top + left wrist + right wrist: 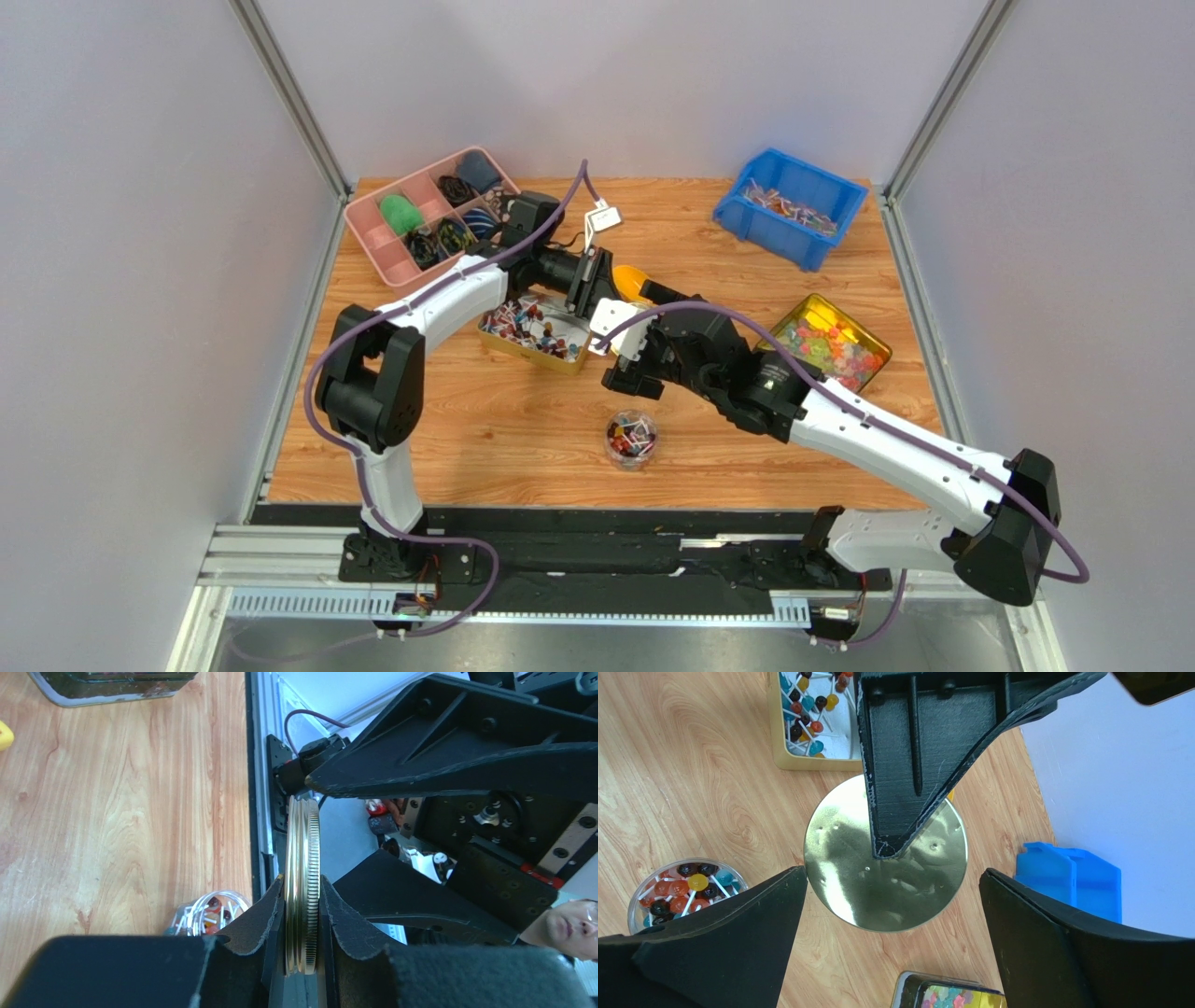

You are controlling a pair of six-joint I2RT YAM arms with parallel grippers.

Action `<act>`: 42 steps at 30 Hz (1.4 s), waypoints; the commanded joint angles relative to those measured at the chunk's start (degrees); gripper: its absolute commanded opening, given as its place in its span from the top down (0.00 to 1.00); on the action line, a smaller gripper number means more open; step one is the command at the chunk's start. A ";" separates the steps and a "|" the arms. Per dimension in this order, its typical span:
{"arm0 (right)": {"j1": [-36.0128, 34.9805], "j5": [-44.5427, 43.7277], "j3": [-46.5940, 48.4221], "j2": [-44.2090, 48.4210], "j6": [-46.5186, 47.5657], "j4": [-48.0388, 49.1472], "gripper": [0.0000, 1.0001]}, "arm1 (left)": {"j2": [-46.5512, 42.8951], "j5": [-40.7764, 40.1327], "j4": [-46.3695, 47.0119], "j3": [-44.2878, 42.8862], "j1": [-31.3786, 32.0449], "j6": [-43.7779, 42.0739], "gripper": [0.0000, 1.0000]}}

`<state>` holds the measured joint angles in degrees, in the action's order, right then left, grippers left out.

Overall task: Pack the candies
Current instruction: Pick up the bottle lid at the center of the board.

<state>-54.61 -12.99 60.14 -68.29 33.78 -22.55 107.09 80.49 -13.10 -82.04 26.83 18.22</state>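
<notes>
Ahead of the right pincer [892,875], passage is blocked by the gold lid [878,889]; bare surface [703,777] is found to its left.

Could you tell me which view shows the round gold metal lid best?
Right wrist: the round gold metal lid shows nearly its whole face. Left wrist shows only its edge, pinched between the left gripper's fingers. The top view barely shows it between the arms.

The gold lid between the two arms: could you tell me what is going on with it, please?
The left gripper is shut on the round gold lid, holding it on edge above the table. The right gripper faces the lid's flat side with its jaws wide open, not gripping it. A clear jar of lollipops stands uncovered nearby.
</notes>
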 commanded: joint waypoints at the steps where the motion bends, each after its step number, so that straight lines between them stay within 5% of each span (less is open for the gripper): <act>1: -0.15 -1.24 1.03 -0.61 -1.61 2.59 0.00 | -0.12 3.27 2.47 -2.16 -0.46 2.26 0.83; 10: -0.23 -1.68 1.47 -1.32 -1.96 3.03 0.02 | -0.65 3.18 2.20 -1.90 -0.46 1.65 0.83; 18: -0.23 0.42 2.88 -1.23 -2.23 1.28 0.24 | 0.31 2.57 1.24 -2.33 -0.46 0.59 0.83; 26: -0.32 1.13 3.49 -1.32 -2.49 0.57 0.24 | 1.01 2.04 0.01 -2.42 -0.46 -0.46 0.83; 29: -0.41 1.39 3.76 -1.58 -2.75 0.40 0.33 | 1.19 1.87 -0.78 -2.51 -0.46 -1.25 0.83; 37: -0.41 1.66 2.35 -0.27 -2.84 0.05 0.39 | -0.47 -0.76 -7.87 -3.83 -0.55 -9.50 0.46; 42: -0.32 1.92 0.86 1.67 -2.75 -0.74 0.39 | -4.42 -4.80 -11.85 -3.83 -1.43 -15.75 0.33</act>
<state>-54.70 -11.81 60.88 -69.78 32.29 -24.10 107.53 78.70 -20.36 -84.16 26.22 9.82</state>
